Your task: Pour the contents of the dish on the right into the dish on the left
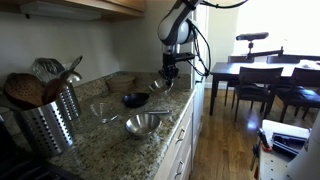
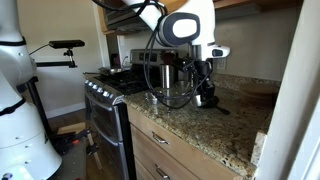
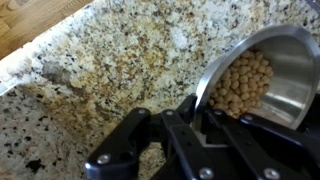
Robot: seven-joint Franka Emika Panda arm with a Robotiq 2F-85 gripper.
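Observation:
A steel bowl (image 3: 285,75) holding small tan round beans (image 3: 243,82) shows at the right of the wrist view. My gripper (image 3: 198,112) is shut on its near rim, one finger inside and one outside. In an exterior view the gripper (image 1: 168,70) stands over this bowl (image 1: 162,86) at the far end of the granite counter (image 1: 110,140). Nearer the camera lie a dark bowl (image 1: 135,99), a clear glass bowl (image 1: 103,111) and an empty steel bowl (image 1: 143,124). In an exterior view the gripper (image 2: 205,88) is beside a glass bowl (image 2: 175,96).
A metal utensil holder (image 1: 50,122) with wooden spoons stands at the near end of the counter. A stove (image 2: 105,95) adjoins the counter. A dining table with chairs (image 1: 260,75) stands beyond the counter edge. The wall runs behind the bowls.

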